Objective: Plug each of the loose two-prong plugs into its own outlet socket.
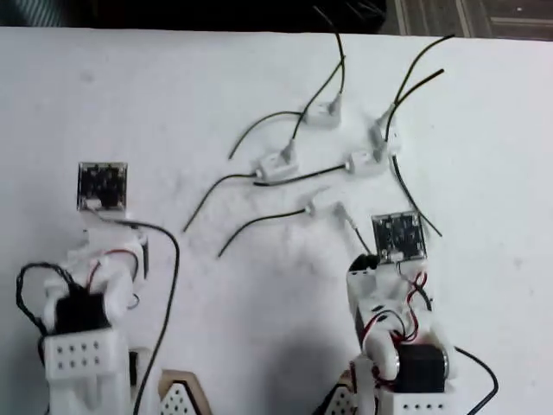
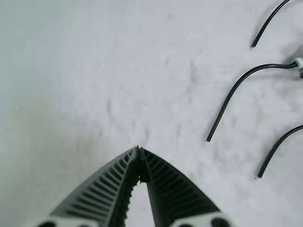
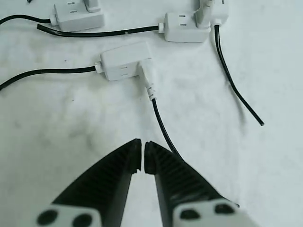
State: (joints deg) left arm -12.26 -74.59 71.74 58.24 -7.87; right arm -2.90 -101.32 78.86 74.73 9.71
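Note:
Several white outlet sockets with black cords lie mid-table, such as one (image 1: 278, 162) and one (image 1: 363, 162). The nearest socket (image 3: 124, 65) has a white two-prong plug (image 3: 147, 76) set against its end, and the plug's cord runs back under my right gripper (image 3: 142, 158). That gripper is shut and empty, a short way in front of this socket. Four more sockets (image 3: 78, 16) (image 3: 184, 28) lie farther off, each with a plug at it. My left gripper (image 2: 139, 163) is shut on nothing over bare table, with loose cord ends (image 2: 208, 139) to one side.
Both arms stand at the table's near edge, each carrying a dark square tag (image 1: 102, 186) (image 1: 399, 235). A black cable (image 1: 173, 259) loops beside the left arm. The table's far edge (image 1: 173, 30) borders a dark floor.

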